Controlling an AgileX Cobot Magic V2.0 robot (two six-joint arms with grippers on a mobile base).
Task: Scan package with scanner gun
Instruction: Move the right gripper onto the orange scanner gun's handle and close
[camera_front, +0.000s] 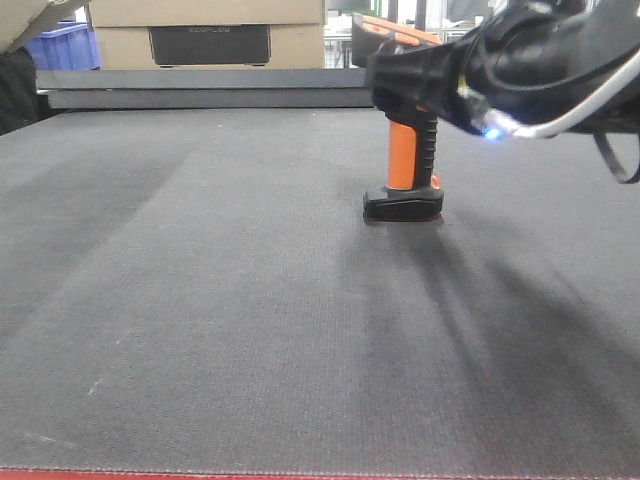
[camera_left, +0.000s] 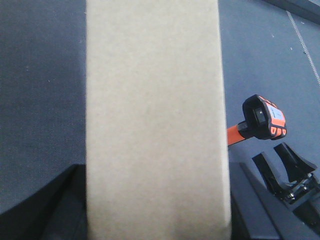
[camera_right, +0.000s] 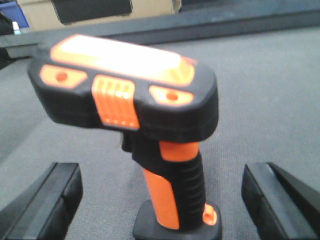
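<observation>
Grey mat (camera_front: 200, 320): package (camera_left: 155, 120) partly screens scanner gun (camera_left: 264, 119).

The scanner gun (camera_front: 403, 170) stands upright on its foot on the table (camera_front: 200, 330), right of the middle. The right gripper (camera_right: 160, 175) is open and still short of its handle, both fingers apart from it. The package (camera_left: 152, 115) sits between the fingers of the left gripper (camera_left: 155, 210), left of the scanner gun, and another box (camera_front: 210, 35) lies behind the table's far edge.
</observation>
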